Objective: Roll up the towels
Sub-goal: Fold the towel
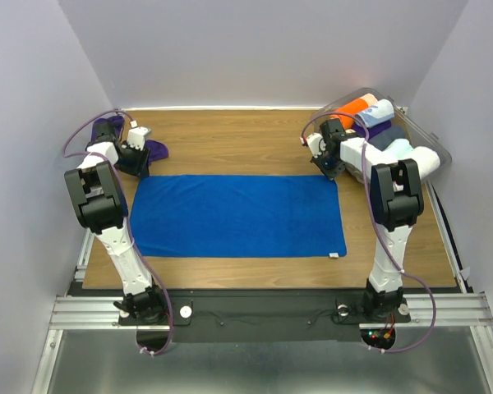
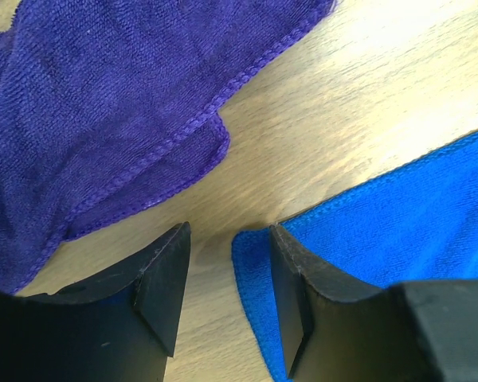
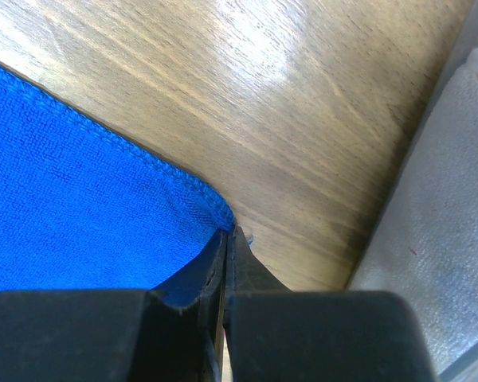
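— Closest in, what do the left fingers (image 1: 135, 161) look like?
— About half open, with nothing between them. They hang low at the far left corner of the blue towel (image 1: 238, 215). One finger is over that corner and the other over bare worktop (image 1: 230, 135).
— How does the blue towel lie?
— It is spread flat and unrolled across the middle of the worktop, between the two arms.
— And the purple towel (image 2: 103, 103)?
— It lies rumpled at the far left, just beyond the left fingers. It is near the blue towel but apart from it.
— The right fingers (image 3: 229, 239)?
— They are pressed fully together, tips at the blue towel's far right corner. Whether any cloth is caught between them cannot be told.
— What is beside them?
— A clear bin (image 1: 431, 139) of rolled cloths.
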Robot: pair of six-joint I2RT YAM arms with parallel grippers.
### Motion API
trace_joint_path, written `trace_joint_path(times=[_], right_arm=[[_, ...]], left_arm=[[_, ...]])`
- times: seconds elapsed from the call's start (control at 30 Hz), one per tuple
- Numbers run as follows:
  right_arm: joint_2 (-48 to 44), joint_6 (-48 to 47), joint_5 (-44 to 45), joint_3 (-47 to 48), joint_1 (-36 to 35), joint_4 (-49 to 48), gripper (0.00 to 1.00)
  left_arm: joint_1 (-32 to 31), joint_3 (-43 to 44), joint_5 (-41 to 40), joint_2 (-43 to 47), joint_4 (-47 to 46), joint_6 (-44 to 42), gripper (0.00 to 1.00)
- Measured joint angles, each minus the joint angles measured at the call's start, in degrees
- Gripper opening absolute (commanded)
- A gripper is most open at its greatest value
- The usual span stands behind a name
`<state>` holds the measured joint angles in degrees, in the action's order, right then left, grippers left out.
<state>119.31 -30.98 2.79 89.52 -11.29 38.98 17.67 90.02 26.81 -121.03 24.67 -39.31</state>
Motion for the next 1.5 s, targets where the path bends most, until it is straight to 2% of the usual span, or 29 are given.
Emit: trace_joint_path(times=[0.33, 0.53, 0.97, 1.0, 1.07, 1.17, 1.27, 1.33, 1.5], right_arm=[[-0.24, -0.31, -0.24, -0.37, 0.00, -0.24, 0.01], [-0.24, -0.31, -0.26, -0.37, 0.00, -0.24, 0.01], [-0.24, -0.33, -0.24, -0.37, 0.00, -0.24, 0.01], [-0.24, -0.33, -0.24, -0.37, 0.00, -0.24, 0.01], [-0.24, -0.33, -0.24, -0.37, 0.00, -0.22, 0.01], [-0.24, -0.35, -0.24, -0.37, 0.00, -0.24, 0.01], [-0.24, -0.35, -0.24, -0.37, 0.00, -0.24, 0.01], [-0.24, -0.35, -0.24, -0.37, 0.00, -0.22, 0.00], [-0.24, -0.28, -0.24, -0.28, 0.00, -0.20, 0.01]], left_arm=[[0.00, 0.96, 1.62, 0.04, 1.33, 2.27, 0.52], [0.00, 1.62, 0.55, 0.07, 1.55, 2.27, 0.46], [0.00, -0.33, 0.59, 0.09, 1.84, 1.66, 0.43], [0.02, -0.39, 0.61, 0.09, 1.64, 1.62, 0.42], [0.00, -0.42, 0.61, 0.09, 1.46, 1.57, 0.28], [0.00, -0.55, 0.52, 0.09, 1.11, 1.57, 0.18], [0.02, -0.55, 0.72, 0.07, 1.33, 1.77, 0.03], [0.02, -0.55, 0.74, 0.09, 1.38, 1.84, 0.00], [0.04, -0.35, 1.86, 0.09, 1.86, 2.03, 0.00]])
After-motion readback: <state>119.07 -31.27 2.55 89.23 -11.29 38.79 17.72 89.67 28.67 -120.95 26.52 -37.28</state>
